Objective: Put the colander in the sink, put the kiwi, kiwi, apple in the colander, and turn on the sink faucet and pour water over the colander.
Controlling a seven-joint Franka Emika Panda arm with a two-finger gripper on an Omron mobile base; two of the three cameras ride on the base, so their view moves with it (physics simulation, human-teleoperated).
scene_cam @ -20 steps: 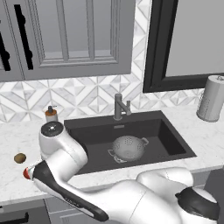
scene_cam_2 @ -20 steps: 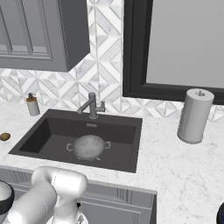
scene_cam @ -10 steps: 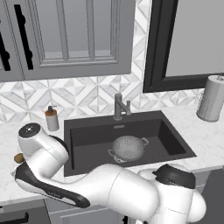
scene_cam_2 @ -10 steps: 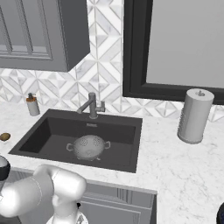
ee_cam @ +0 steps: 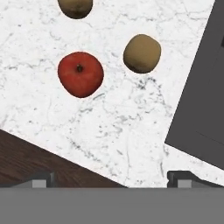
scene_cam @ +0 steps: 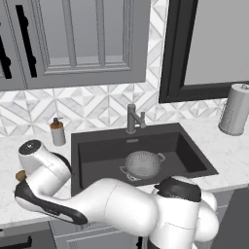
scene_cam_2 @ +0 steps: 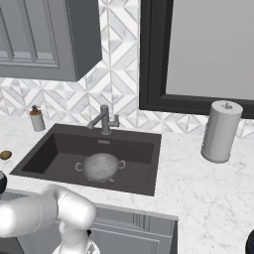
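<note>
The silver colander (scene_cam: pixel 142 163) (scene_cam_2: pixel 101 165) sits upright in the dark sink (scene_cam: pixel 189 158) (scene_cam_2: pixel 141 166), below the faucet (scene_cam: pixel 132 118) (scene_cam_2: pixel 105 119). No water runs. In the hand view, the red apple (ee_cam: pixel 81 74) lies on the white marble counter, with one kiwi (ee_cam: pixel 141 53) beside it and a second kiwi (ee_cam: pixel 75 6) cut off by the frame's edge. My gripper (ee_cam: pixel 112 180) hangs open above the counter, short of the fruit, holding nothing. One kiwi (scene_cam: pixel 20 175) (scene_cam_2: pixel 5 155) peeks out beside my arm.
A soap dispenser (scene_cam: pixel 58 132) (scene_cam_2: pixel 36 119) stands behind the sink's left corner. A paper towel roll (scene_cam: pixel 235 109) (scene_cam_2: pixel 221 131) stands on the right counter. The counter's front edge (ee_cam: pixel 65 151) and the sink's rim (ee_cam: pixel 188 113) lie close to the fruit.
My arm has swung further left, out over the counter left of the sink. The colander and the fruit have stayed put, and the gripper has stayed open.
</note>
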